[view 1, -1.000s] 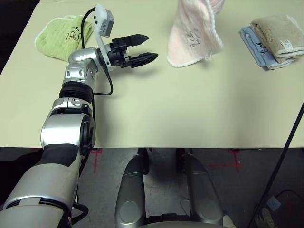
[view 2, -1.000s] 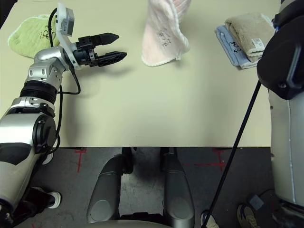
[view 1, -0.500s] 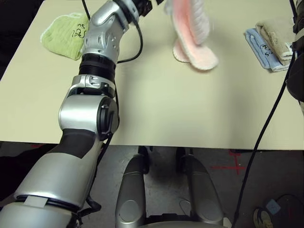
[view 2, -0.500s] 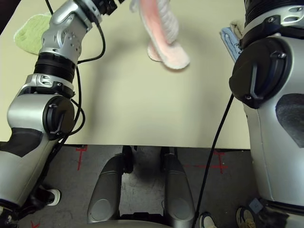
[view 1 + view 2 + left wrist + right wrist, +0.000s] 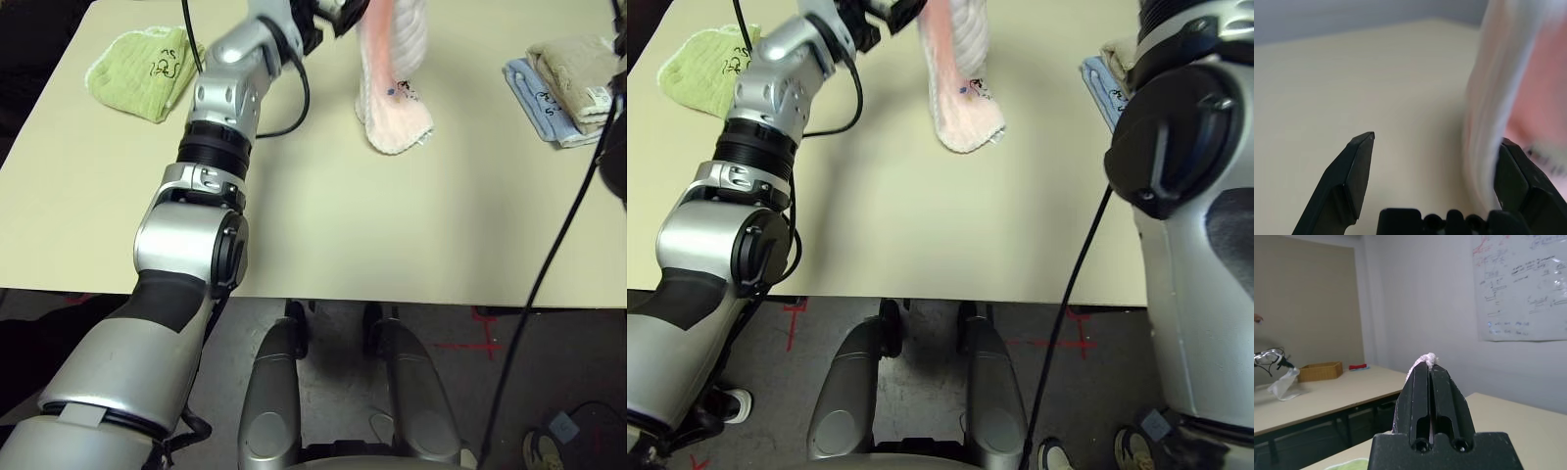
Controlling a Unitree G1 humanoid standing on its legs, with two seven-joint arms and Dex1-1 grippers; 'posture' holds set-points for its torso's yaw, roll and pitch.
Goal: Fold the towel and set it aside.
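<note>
Pink towel [image 5: 392,93] dangles near the tabletop's [image 5: 323,225] far edge, pinched in the clenched right gripper [image 5: 1429,363]; its dark mark is unreadable. Left gripper [image 5: 1437,161] gapes beside it.

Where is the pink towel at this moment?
In the left eye view, the pink towel hangs over the table's far middle, between the green towel and the folded cloths, beside the left gripper.

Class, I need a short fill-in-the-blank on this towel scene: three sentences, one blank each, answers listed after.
1. The right hand is shut on a fold of the ____ towel, which hangs down to the table.
2. The left hand beside the hanging towel has its fingers ____.
3. The towel lying at the table's far left corner is light ____.

Missing words: pink; open; green
</note>
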